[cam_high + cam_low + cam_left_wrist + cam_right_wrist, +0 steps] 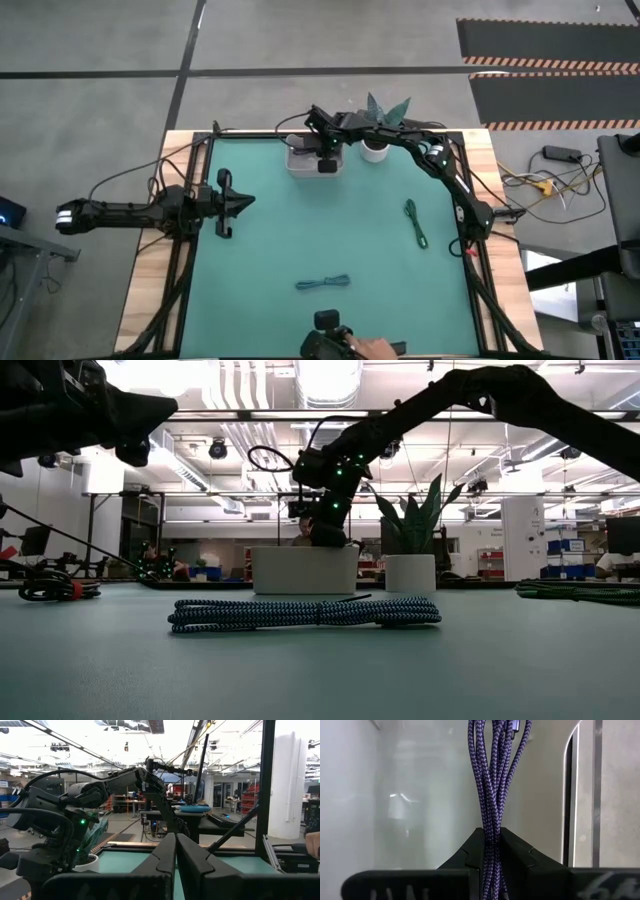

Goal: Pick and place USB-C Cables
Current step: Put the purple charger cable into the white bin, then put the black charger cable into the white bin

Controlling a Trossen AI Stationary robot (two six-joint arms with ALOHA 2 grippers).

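My right gripper (322, 160) reaches over the white bin (300, 163) at the table's far edge and is shut on the purple cable (492, 780). In the low view it dips behind the bin's wall (305, 570). The green cable (415, 222) lies flat on the mat's right part. The teal-blue cable (322, 283) lies flat near the near edge, and close up in the low view (305, 613). My left gripper (240, 200) waits shut at the table's left, above the mat. My right gripper pinches the purple cable bundle between its two fingers, several strands together (491, 837). The fingers (517, 852) point down from above into the white bin, and the strands run along them. The cable stretches straight past the fingertips against the bin's pale inside. Its far end is out of frame.
A white pot (374, 150) with a spiky plant stands right of the bin. Black robot wiring runs along the table's edges (185, 250). A camera mount and a person's hand (375, 348) sit at the near edge. The teal mat's middle (330, 225) is bare.
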